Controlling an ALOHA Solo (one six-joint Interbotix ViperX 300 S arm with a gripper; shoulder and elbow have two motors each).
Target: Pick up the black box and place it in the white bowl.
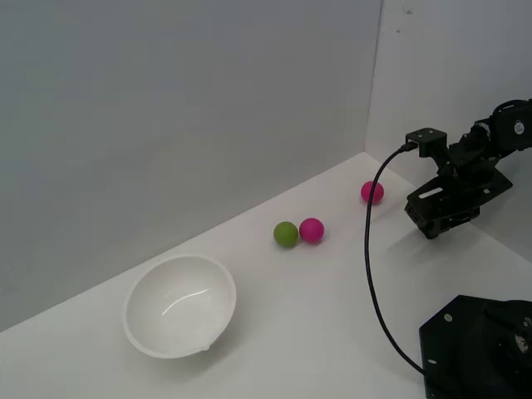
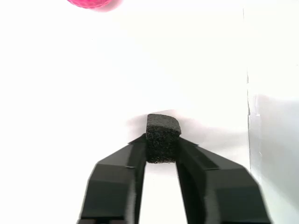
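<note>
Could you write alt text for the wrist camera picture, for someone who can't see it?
Two black fingers of the robot's tool pinch a small black box between their tips, over a bright white table. Part of a pink ball shows at the picture's edge, well away from the box.

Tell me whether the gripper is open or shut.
Shut on the black box: the gripper fingers press both its sides.
</note>
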